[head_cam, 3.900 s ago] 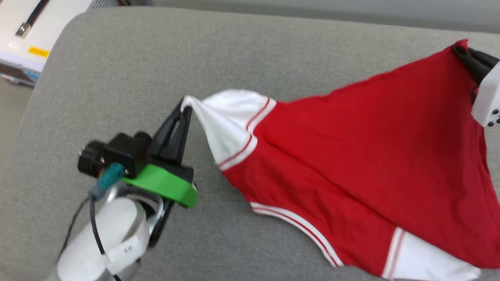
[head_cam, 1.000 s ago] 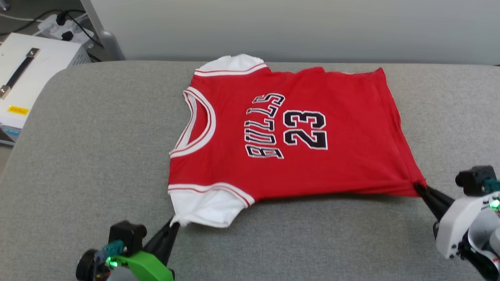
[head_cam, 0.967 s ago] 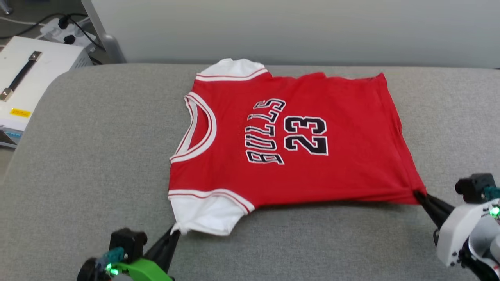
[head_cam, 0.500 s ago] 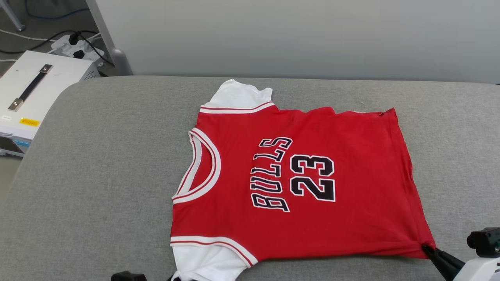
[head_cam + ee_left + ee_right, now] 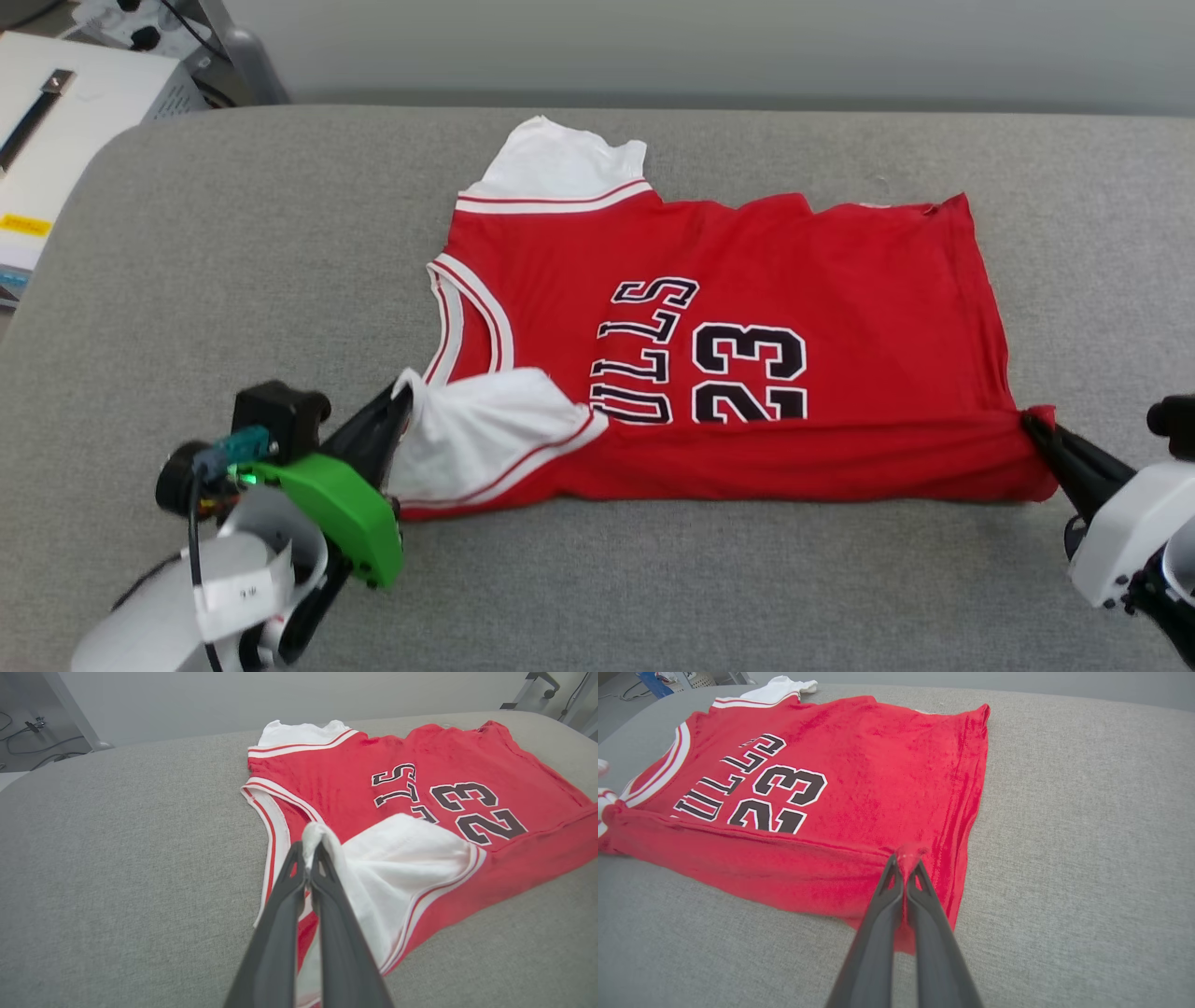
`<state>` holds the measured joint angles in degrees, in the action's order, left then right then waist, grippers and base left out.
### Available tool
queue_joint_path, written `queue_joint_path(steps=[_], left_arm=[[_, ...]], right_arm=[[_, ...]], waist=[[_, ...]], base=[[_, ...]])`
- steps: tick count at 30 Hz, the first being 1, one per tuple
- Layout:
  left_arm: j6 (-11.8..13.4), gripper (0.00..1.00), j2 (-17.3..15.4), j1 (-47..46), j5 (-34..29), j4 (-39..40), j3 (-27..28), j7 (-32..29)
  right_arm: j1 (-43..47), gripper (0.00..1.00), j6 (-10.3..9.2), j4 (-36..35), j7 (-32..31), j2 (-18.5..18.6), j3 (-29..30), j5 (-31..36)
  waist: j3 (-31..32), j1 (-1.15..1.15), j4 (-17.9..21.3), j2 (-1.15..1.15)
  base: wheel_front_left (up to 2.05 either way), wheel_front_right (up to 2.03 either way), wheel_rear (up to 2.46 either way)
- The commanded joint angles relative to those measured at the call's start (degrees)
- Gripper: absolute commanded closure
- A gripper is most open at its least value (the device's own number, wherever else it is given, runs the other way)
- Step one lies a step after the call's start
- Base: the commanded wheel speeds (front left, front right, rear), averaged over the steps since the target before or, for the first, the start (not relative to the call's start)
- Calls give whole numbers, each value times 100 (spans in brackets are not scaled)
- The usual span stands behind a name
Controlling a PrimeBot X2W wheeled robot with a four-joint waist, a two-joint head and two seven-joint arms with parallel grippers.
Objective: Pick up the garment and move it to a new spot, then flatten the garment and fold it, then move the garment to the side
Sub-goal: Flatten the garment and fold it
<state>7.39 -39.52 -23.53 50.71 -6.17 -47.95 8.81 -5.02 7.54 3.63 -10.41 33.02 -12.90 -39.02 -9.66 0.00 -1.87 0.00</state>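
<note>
The garment, a red jersey with white sleeves and black "BULLS 23" print, lies face up on the grey cushion, collar to the left. Its near edge is lifted and folded over, covering the bottom of the lettering. My left gripper is shut on the tip of the near white sleeve, which is turned up over the red front. In the left wrist view the gripper pinches a white fold. My right gripper is shut on the near hem corner; the right wrist view shows that gripper clamping red cloth.
The grey cushion spreads wide around the jersey, with bare room left and front. A white box with a dark handle sits off the cushion's far left corner, beside cables and a metal leg. A pale wall runs behind.
Both grippers have lifted the near edge and carried it away from me over the jersey's front, so the sleeve and hem now overlap the lettering. The head camera has also tilted.
</note>
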Motion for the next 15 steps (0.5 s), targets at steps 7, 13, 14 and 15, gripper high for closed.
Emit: queue_joint_path(steps=[7,13,14,15], left_arm=[[-439,100,359,-1075,-215,-974,84,-19],[-744,100,648,-1557,-261,-1906,82,130],[-792,100,695,-1598,-262,-2045,64,138],[-854,100,754,-1636,-263,-2221,32,135]], right_arm=[[-840,100,-5,198,-260,-95,76,110],[-1518,100,-5,724,-332,-176,-94,210],[-1582,100,-5,821,-352,-189,-139,221],[-1648,100,-5,924,-360,-202,-201,229]], waist=[[-864,0,97,0],[-1268,0,143,0],[-1302,0,144,0],[-1341,0,141,0]], base=[[0,0,0],[0,0,0],[0,0,0],[0,0,0]])
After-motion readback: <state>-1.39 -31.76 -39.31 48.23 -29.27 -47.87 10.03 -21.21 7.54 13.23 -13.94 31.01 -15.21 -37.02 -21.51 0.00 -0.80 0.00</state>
